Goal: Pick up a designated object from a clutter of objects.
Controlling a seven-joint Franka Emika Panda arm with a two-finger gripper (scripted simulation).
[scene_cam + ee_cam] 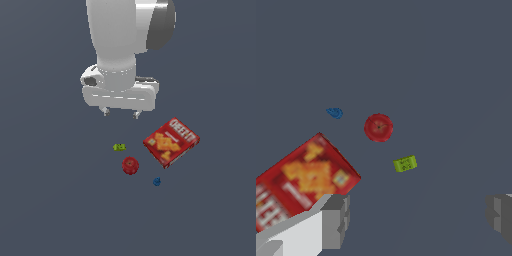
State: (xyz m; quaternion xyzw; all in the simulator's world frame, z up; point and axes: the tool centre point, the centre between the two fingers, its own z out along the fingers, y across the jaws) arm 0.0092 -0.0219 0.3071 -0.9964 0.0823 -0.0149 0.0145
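While I hold the arm above the clutter, I count four things on the flat grey floor (50, 200), one of each. Going from the exterior view's left to its right: the tiny yellow-green oblong piece (119, 147) lies furthest left, flat on the floor. Just beside it, nearer the camera and slightly right, sits the round red fruit (130, 165); the two are close but apart. Further right and nearer still lies the tiny blue piece (156, 181), clear of the fruit. Furthest right is the red Cheez-It box (171, 141), lying flat on its broad face and turned at an angle, well apart from the yellow-green piece.

My gripper (120, 113) hangs above the floor, on the far side of the yellow-green piece, touching nothing. Its fingers (336, 220) are spread wide with nothing between them. In the wrist view the yellow-green piece (405, 163) shows in the open gap, with the fruit (378, 127) just beyond it and one finger overlapping the box (303, 175).
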